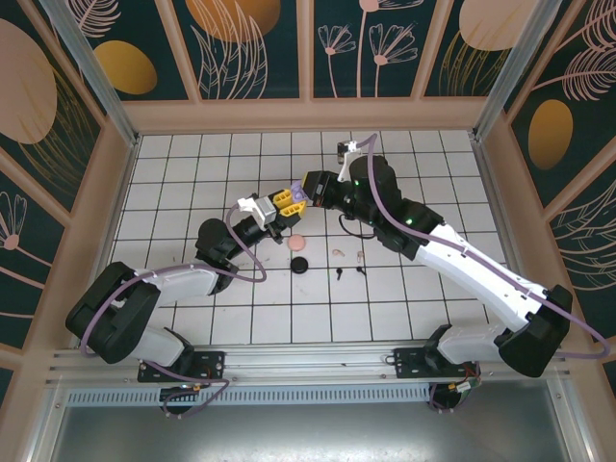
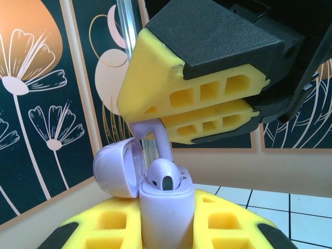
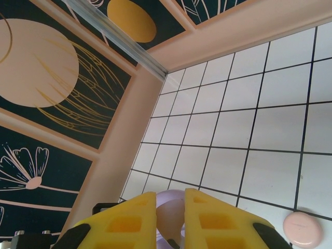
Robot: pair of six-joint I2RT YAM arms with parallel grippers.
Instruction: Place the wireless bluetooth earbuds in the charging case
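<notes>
— Where is the bud you are working on?

— The lilac earbud (image 2: 155, 136) has its head end between the part-open fingers of my right gripper (image 2: 155, 116), at the upper middle of the left wrist view. Its stem points down to the mouth of the lilac charging case (image 2: 165, 207). I can't tell whether the tip has entered. My left gripper (image 2: 166, 231) is clamped on that case at the bottom centre, and the lid (image 2: 116, 174) is swung open to the left. A second lilac earbud (image 2: 165, 179) already sits in its well.

— How will it handle?

— I judge it featherlight, with a hard, glossy shell, so it could slip or squirt out. I'd hold the head lightly and leave the stem free to guide it in.

— And the count?

— Three cases: this one, a pink case (image 1: 297, 242) and a black case (image 1: 300, 264), mid-frame from above. Six buds: two lilac here, two pale pink earbuds (image 1: 339, 253) and two black earbuds (image 1: 339, 271). The pink and black ones lie on the tiled table (image 1: 192, 183), just right of those cases.
</notes>
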